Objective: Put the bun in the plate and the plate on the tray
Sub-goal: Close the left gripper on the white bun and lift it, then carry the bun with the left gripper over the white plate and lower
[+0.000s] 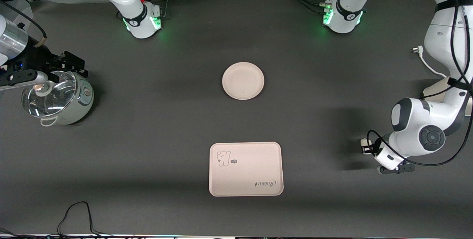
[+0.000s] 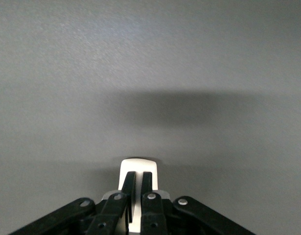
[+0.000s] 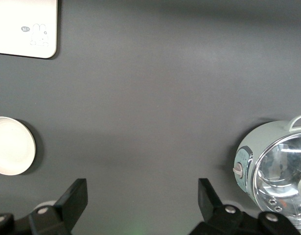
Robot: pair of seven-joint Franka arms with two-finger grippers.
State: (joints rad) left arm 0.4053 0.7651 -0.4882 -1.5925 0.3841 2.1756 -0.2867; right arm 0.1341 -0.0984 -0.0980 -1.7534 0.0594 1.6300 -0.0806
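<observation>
Front view: the left gripper (image 1: pixel 365 146) sits low toward the left arm's end of the dark grey surface (image 1: pixel 147 128). Its fingers are nearly closed on the small off-white rounded bun (image 2: pixel 138 169). The round cream plate (image 1: pixel 242 81) lies empty at mid-surface, farther from the camera than the cream-pink rectangular tray (image 1: pixel 245 168). The carry must therefore run toward the right arm's end. The right gripper (image 3: pixel 140 196) waits wide open and empty by the glass-lidded pot (image 1: pixel 55 98).

Even, soft overhead light fell on the dark table (image 1: pixel 147 128), with broad blurred shadows under the arms. Green base lights glowed, and glare streaked the pot's glass lid (image 1: pixel 48 93). The left wrist view looked hazy.
</observation>
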